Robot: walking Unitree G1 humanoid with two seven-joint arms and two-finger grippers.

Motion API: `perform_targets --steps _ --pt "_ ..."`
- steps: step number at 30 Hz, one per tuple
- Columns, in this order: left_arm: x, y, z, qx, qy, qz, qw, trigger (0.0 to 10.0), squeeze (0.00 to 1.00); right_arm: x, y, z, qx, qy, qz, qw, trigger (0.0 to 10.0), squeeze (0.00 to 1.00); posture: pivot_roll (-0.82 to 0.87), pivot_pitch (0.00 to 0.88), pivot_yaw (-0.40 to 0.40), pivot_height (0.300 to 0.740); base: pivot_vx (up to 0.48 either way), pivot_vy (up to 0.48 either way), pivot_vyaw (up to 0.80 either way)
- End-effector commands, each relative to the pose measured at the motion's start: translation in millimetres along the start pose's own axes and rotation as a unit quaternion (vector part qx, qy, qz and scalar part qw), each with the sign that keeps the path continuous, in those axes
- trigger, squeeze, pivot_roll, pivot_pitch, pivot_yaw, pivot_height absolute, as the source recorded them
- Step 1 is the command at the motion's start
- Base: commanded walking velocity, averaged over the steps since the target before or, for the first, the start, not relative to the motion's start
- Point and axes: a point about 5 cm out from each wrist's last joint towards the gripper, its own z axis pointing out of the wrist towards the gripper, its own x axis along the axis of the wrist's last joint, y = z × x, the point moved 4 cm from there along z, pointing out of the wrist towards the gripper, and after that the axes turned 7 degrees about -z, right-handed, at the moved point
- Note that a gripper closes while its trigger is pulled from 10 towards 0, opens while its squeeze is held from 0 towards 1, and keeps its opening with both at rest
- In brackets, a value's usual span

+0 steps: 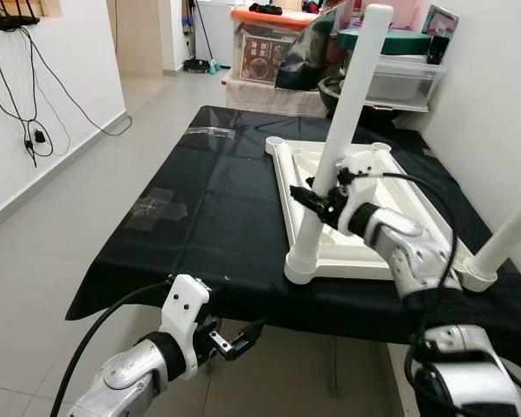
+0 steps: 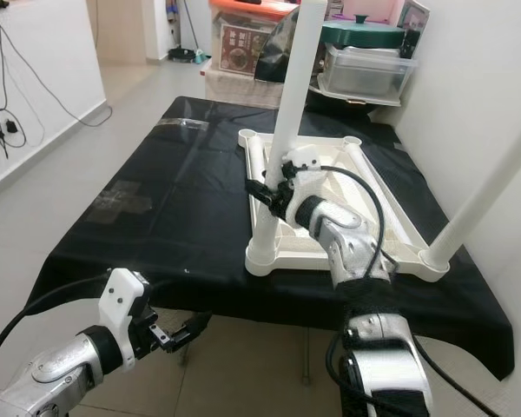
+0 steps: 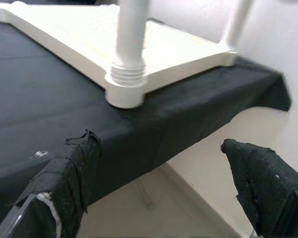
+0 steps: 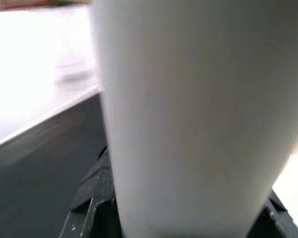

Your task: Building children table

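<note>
Left eye view: right gripper (image 1: 317,201) fingers pinch the upright white leg (image 1: 343,130) on the upturned tabletop (image 1: 365,252); left gripper (image 1: 240,339) fingers spread just off the table (image 1: 200,217) edge.

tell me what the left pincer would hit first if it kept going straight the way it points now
Most likely the black cloth draped over the near table edge. The open left pincer hangs just off that edge, aimed toward the corner where the white leg screws into the upturned tabletop. Depth is unclear; it could pass above.
</note>
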Motion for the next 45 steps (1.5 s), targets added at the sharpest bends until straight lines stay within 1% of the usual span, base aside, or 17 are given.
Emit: perform_targets --steps 1,4,9,10,13,14,19,20,22,23,27,32,33,36,37,43,45 --pt "-5.4 -1.1 -3.1 0.004 -0.009 -0.005 1.0 10.0 0.0 -44.5 39.4 -15.3 -0.179 -0.087 0.024 0.98 0.0 0.0 0.12 0.0 -0.124 0.74 0.0 0.0 0.0" --pt "-5.5 -0.7 -3.5 0.005 -0.009 -0.006 1.0 10.0 0.0 -60.8 40.2 -35.1 -0.266 -0.111 0.043 0.957 0.0 0.0 0.12 0.0 -0.122 0.74 0.0 0.0 0.0" --pt "-5.6 -1.1 -3.9 0.005 -0.01 -0.007 1.0 10.0 0.0 -63.9 0.9 -52.4 -0.246 -0.117 0.051 0.961 0.0 0.0 0.12 0.0 -0.115 0.74 0.0 0.0 0.0" --pt "-5.7 -1.1 -3.4 0.004 -0.011 -0.007 1.0 10.0 0.0 -55.7 -18.5 -48.0 -0.193 -0.1 0.047 0.975 10.0 0.0 0.11 0.0 -0.109 0.74 0.0 0.0 0.0" --pt "-5.8 -1.1 -3.0 0.002 -0.012 -0.007 1.0 10.0 0.0 -50.0 -31.3 -43.8 -0.155 -0.086 0.042 0.983 10.0 0.0 0.11 0.0 -0.109 0.74 0.0 0.0 0.0" --pt "-5.8 -2.0 -1.7 -0.001 -0.013 -0.006 1.0 10.0 0.0 -34.7 -37.5 -32.5 -0.086 -0.043 0.043 0.994 10.0 1.0 0.1 0.0 -0.105 0.74 0.0 0.0 0.0" --pt "-5.5 -2.8 -0.4 -0.003 -0.012 -0.003 1.0 10.0 0.0 -14.0 -21.9 -21.9 -0.065 -0.003 0.029 0.997 10.0 1.0 0.1 0.0 -0.106 0.74 0.0 0.0 0.0" --pt "-5.2 -2.4 0.1 -0.003 -0.011 -0.003 1.0 10.0 0.0 -2.9 -10.2 -18.9 -0.052 0.01 0.008 0.999 10.0 0.51 0.1 0.0 -0.112 0.74 0.0 0.0 0.0" --pt "-5.2 -2.3 0.2 -0.003 -0.011 -0.003 1.0 10.0 0.0 1.2 -6.9 -19.9 -0.049 0.015 0.003 0.999 10.0 0.51 0.1 0.0 -0.112 0.74 0.0 0.0 0.0" --pt "-5.5 -1.6 0.3 -0.003 -0.01 -0.005 1.0 10.0 0.0 9.6 -8.0 -20.3 0.019 0.03 0.0 0.999 10.0 0.0 0.1 0.0 -0.114 0.74 0.0 0.0 0.0" --pt "-5.9 -1.2 0.9 -0.003 -0.008 -0.006 1.0 10.0 0.0 12.9 -18.2 -31.8 0.227 0.054 -0.14 0.962 10.0 0.0 0.11 0.0 -0.119 0.74 0.0 0.0 0.0" --pt "-5.3 -0.9 3.3 -0.008 -0.009 -0.004 1.0 10.0 0.0 8.3 -38.5 -21.1 0.277 0.047 -0.127 0.951 9.8 0.0 0.11 0.0 -0.114 0.74 0.0 0.0 0.0" --pt "-5.3 -1.1 3.8 -0.008 -0.009 -0.003 1.0 10.0 0.0 6.8 -42.4 -18.0 0.28 0.044 -0.126 0.951 2.1 0.0 0.12 0.0 -0.112 0.74 0.0 0.0 0.0" --pt "-5.0 -1.6 4.1 -0.009 -0.009 -0.002 1.0 10.0 0.0 6.0 -45.5 -15.2 0.283 0.042 -0.122 0.95 2.1 0.0 0.12 0.0 -0.112 0.74 0.0 0.0 0.0" --pt "-4.4 -3.1 4.3 -0.008 -0.01 0.001 1.0 10.0 0.0 6.2 -43.4 -5.7 0.266 0.035 -0.097 0.959 0.0 0.0 0.13 0.0 -0.122 0.74 0.0 0.0 0.0" --pt "-4.8 -4.1 3.9 -0.006 -0.01 0.004 1.0 10.0 0.0 -0.1 -22.0 7.7 0.195 0.002 -0.071 0.978 0.0 0.0 0.13 0.0 -0.124 0.74 0.0 0.0 0.0" --pt "-5.8 -2.4 3.6 -0.007 -0.009 0.0 1.0 10.0 0.0 -12.6 9.8 13.2 0.063 -0.041 -0.06 0.995 0.0 0.0 0.12 0.0 -0.123 0.74 0.0 0.0 0.0"
